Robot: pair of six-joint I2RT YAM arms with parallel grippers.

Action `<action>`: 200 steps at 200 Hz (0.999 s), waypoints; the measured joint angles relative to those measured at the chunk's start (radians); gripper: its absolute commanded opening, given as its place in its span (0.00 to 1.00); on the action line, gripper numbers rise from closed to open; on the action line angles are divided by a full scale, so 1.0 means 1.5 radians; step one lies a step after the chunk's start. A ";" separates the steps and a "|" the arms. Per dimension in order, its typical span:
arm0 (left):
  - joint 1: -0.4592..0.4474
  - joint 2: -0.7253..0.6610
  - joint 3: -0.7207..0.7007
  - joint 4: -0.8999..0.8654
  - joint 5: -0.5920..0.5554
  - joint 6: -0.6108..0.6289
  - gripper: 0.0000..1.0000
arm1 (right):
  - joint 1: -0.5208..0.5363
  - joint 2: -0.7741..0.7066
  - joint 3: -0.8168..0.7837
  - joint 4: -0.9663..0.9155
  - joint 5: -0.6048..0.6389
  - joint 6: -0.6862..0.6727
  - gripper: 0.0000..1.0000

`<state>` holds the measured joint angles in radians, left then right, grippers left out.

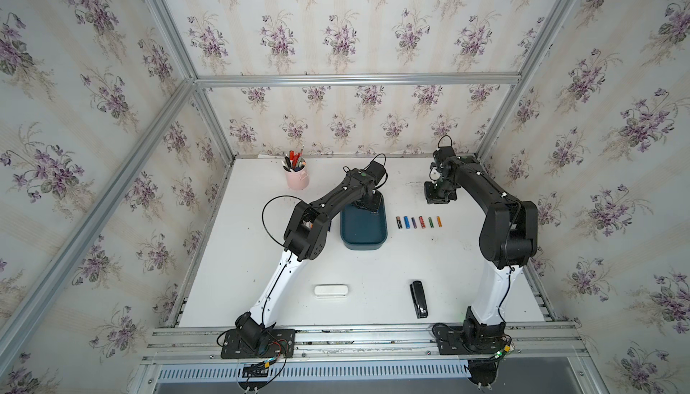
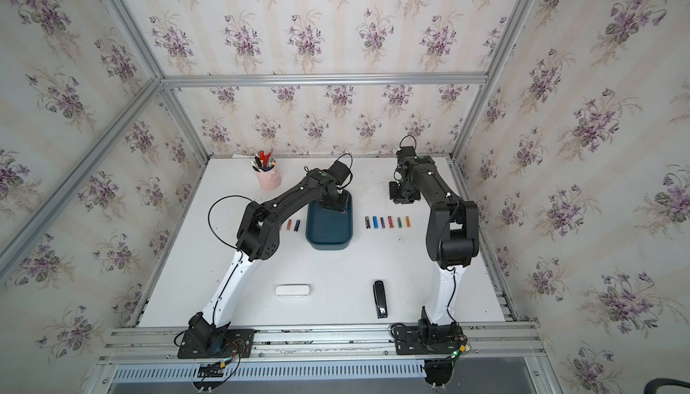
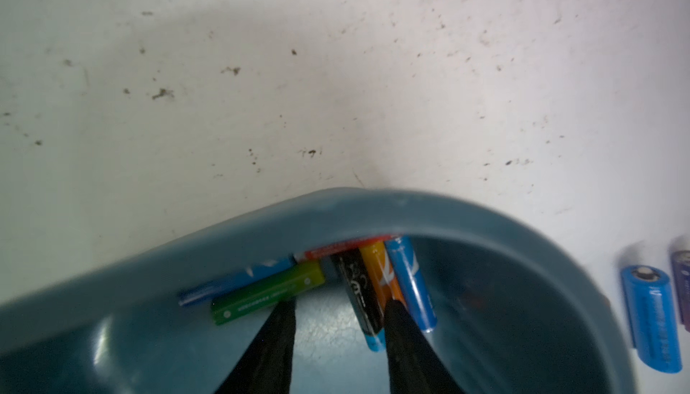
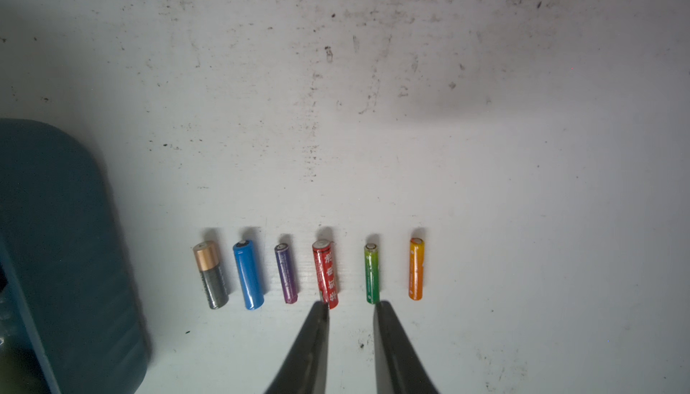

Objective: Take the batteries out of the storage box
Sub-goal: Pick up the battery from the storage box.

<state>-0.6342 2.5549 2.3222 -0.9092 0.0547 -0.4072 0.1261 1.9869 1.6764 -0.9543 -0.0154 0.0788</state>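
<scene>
Left wrist: left jaws spread inside box (image 3: 373, 216), tips beside green battery (image 3: 267, 293). Right wrist: right jaws spread above desk (image 4: 373, 112), near battery row (image 4: 325, 272).

Red battery (image 3: 351, 246) — mostly hidden behind the storage box (image 3: 373, 209) rim.

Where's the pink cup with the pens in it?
In both top views the pink cup stands near the back edge of the white table on the left side, farther back and left of the dark teal plastic storage box.
</scene>
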 measured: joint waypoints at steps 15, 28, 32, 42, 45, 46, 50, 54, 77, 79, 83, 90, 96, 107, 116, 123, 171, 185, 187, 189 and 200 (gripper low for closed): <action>0.000 0.001 0.000 0.000 -0.001 0.000 0.41 | 0.000 0.000 0.000 0.000 0.000 0.000 0.27; -0.001 0.003 0.000 -0.001 -0.002 0.000 0.40 | 0.000 0.000 0.000 0.000 0.000 0.000 0.27; -0.001 0.004 0.000 -0.001 -0.002 0.000 0.39 | 0.000 0.000 0.000 0.000 0.000 0.000 0.27; -0.002 0.005 0.000 -0.003 -0.003 0.000 0.39 | 0.000 0.000 0.000 0.000 0.000 0.000 0.27; -0.002 0.005 0.000 -0.003 -0.003 0.000 0.38 | 0.000 0.000 0.000 0.000 0.000 0.000 0.27; -0.002 0.005 0.000 -0.003 -0.004 0.000 0.38 | 0.000 0.000 0.000 0.000 0.000 0.000 0.27; -0.002 0.005 0.000 -0.003 -0.004 0.000 0.38 | 0.000 0.000 0.000 0.000 0.000 0.000 0.27; -0.002 0.005 0.000 -0.004 -0.004 0.001 0.37 | 0.000 0.000 -0.001 0.000 0.000 0.000 0.27; -0.003 0.007 0.004 -0.008 -0.006 0.001 0.33 | 0.000 0.000 -0.003 0.000 0.000 -0.001 0.27; -0.003 0.007 0.004 -0.008 -0.006 0.001 0.32 | 0.000 0.000 -0.003 0.000 0.000 -0.001 0.27; -0.003 0.007 0.004 -0.009 -0.006 0.003 0.31 | 0.000 0.000 -0.003 0.000 0.000 -0.001 0.27; -0.004 0.007 0.004 -0.010 -0.007 0.005 0.30 | 0.000 0.000 -0.003 0.000 0.000 -0.001 0.27; -0.004 0.009 0.006 -0.010 -0.007 0.006 0.30 | 0.000 0.000 -0.004 0.000 0.000 -0.001 0.27; -0.005 0.012 0.009 -0.010 -0.011 0.007 0.29 | 0.000 0.000 -0.004 0.000 0.000 -0.001 0.27; -0.006 0.013 0.011 -0.011 -0.012 0.010 0.28 | 0.000 -0.001 -0.004 0.000 0.000 -0.001 0.27; -0.007 0.015 0.012 -0.011 -0.014 0.010 0.28 | 0.000 -0.001 -0.004 0.000 0.000 -0.001 0.27; -0.012 0.022 0.020 -0.010 -0.022 0.016 0.28 | 0.000 -0.003 -0.004 0.000 0.000 -0.001 0.27; -0.012 0.025 0.022 -0.010 -0.023 0.016 0.27 | 0.000 -0.004 -0.004 0.000 0.000 -0.001 0.27; -0.012 0.025 0.022 -0.010 -0.023 0.016 0.26 | 0.000 -0.004 -0.004 0.000 0.000 -0.001 0.27; -0.012 0.026 0.023 -0.010 -0.023 0.016 0.26 | 0.000 -0.004 -0.004 -0.001 0.000 -0.001 0.27; -0.013 0.026 0.023 -0.010 -0.027 0.018 0.24 | 0.000 -0.005 -0.004 0.000 0.000 -0.001 0.27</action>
<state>-0.6544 2.5946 2.3569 -0.9241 0.0135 -0.3809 0.1261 1.9789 1.6707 -0.9546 -0.0151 0.0780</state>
